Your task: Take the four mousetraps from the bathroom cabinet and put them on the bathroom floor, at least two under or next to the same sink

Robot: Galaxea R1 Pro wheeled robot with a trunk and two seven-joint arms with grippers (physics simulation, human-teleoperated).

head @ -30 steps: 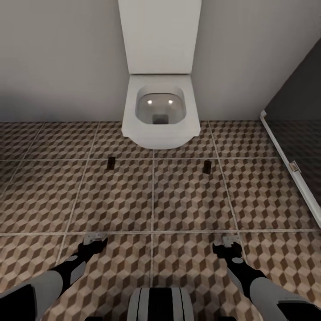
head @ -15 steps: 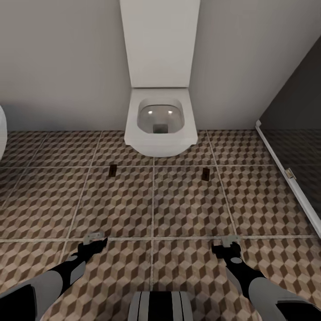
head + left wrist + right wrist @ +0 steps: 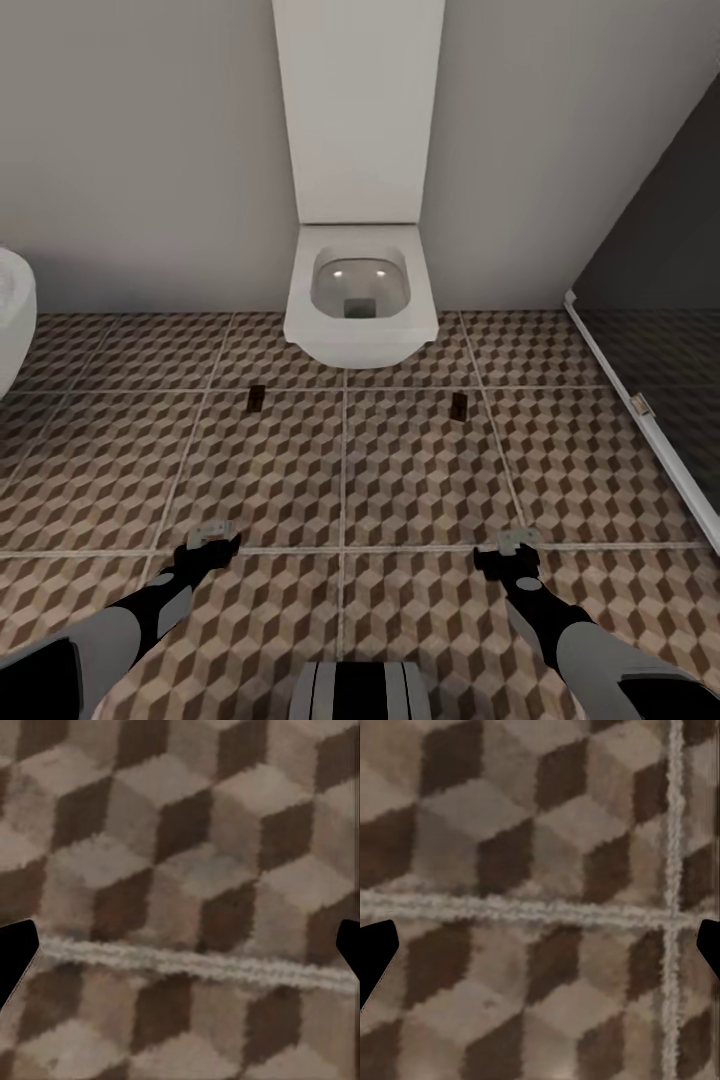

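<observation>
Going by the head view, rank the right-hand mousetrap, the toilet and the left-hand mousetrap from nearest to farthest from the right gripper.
From the right gripper:
1. Right-hand mousetrap, on the floor just ahead.
2. Toilet, ahead at the wall.
3. Left-hand mousetrap, across toward the left arm.

The bathroom floor [image 3: 420,480] spreads beneath me in big square tiles, brown, beige and white cubes with pale grout, running toward twelve o'clock.

- 2 small dark objects [image 3: 255,399] [image 3: 460,405] lie on the bathroom floor [image 3: 400,480] near the toilet [image 3: 360,290]; too small to identify.
- a white rounded fixture [image 3: 12,315] is cut off by the head view's left edge.
- the dark glass panel [image 3: 660,300] runs past the right edge.
- wrist views are blurred floor close-ups with only the dark finger tips [image 3: 15,956] at the edges.
</observation>
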